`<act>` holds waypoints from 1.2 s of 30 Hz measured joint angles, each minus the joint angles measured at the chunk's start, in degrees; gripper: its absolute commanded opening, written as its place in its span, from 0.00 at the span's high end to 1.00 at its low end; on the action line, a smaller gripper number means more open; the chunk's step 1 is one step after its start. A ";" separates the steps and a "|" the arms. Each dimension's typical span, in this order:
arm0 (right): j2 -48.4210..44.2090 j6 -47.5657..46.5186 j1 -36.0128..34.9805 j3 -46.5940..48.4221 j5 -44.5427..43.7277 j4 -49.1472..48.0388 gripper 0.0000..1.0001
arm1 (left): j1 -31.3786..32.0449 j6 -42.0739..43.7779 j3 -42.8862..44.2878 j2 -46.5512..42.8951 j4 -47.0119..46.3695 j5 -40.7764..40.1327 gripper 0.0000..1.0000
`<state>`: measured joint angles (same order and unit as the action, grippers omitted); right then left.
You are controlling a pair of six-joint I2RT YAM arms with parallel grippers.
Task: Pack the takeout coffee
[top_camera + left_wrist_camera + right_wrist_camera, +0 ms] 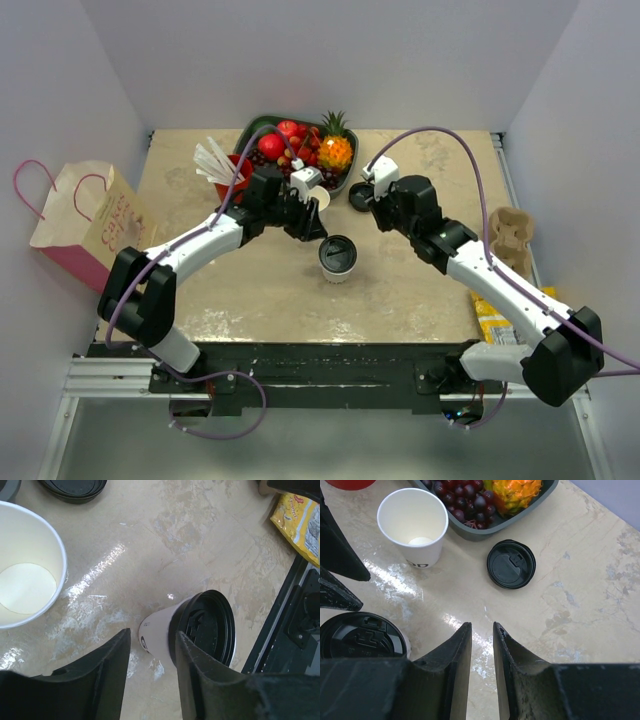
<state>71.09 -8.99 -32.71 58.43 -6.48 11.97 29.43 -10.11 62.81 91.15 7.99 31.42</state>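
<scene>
Both grip nothing, left hand point(152, 639) apart, right hand point(481, 630) barely so, so we should centre the left around the coffee point(192, 630), seemingly untouched, before closing.

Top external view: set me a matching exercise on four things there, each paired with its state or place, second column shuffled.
Things:
1 takeout coffee
2 loose black lid
3 paper bag
4 cup carrier

States or places:
A brown, far right
B upright, capped, in the middle
C pink-handled, far left
D lying flat, on no cup

Pairs: 1-B, 2-D, 3-C, 4-A
</scene>
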 measured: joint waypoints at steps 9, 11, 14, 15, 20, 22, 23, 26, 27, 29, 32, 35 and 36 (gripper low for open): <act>0.02 0.07 0.15 -0.31 0.04 -0.11 0.71 | 0.24 -0.26 0.00 -1.40 -0.37 0.61 0.50; 0.02 0.07 0.15 -0.31 0.04 -0.17 0.71 | 0.28 -0.24 0.00 -1.40 -0.61 1.31 0.51; 0.02 0.07 0.15 -0.31 0.04 -0.22 0.71 | 0.35 -0.22 0.00 -1.40 -0.85 1.84 0.55; 0.02 0.07 0.15 -0.31 0.04 -0.24 0.70 | 0.35 -0.22 0.00 -1.40 -0.83 1.92 0.57; 0.02 0.07 0.15 -0.42 0.07 -0.42 0.69 | 0.35 0.04 0.00 -1.38 -0.76 1.90 0.63; 0.02 0.04 0.15 -0.61 0.04 -0.44 0.69 | 0.37 0.15 0.00 -1.38 -0.76 1.92 0.63; 0.02 0.07 0.15 -0.66 0.04 -0.39 0.69 | 0.37 0.20 0.00 -1.38 -0.76 1.95 0.62; 0.02 0.04 0.15 -0.83 0.04 -0.46 0.69 | 0.46 0.24 0.00 -1.38 -0.76 2.21 0.61; 0.02 0.04 0.15 -0.83 0.04 -0.48 0.69 | 0.55 0.28 0.00 -1.38 -0.76 2.27 0.61; 0.02 0.04 0.17 -0.83 0.07 -0.63 0.69 | 0.92 0.70 0.00 -1.36 -0.70 2.47 0.63; 0.02 0.04 0.17 -0.85 0.07 -0.85 0.69 | 1.55 1.36 0.07 -1.25 -0.37 2.36 0.66; 0.02 0.04 0.17 -0.98 0.07 -0.87 0.68 | 2.10 2.21 0.42 -0.92 0.26 1.22 0.69; 0.02 0.07 0.17 -1.05 0.07 -0.90 0.68 | 2.16 2.27 0.44 -0.87 0.33 0.96 0.70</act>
<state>71.11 -8.93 -32.53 57.39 -6.42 11.07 31.59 -7.84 63.24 90.28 8.32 32.38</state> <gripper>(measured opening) 0.312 0.328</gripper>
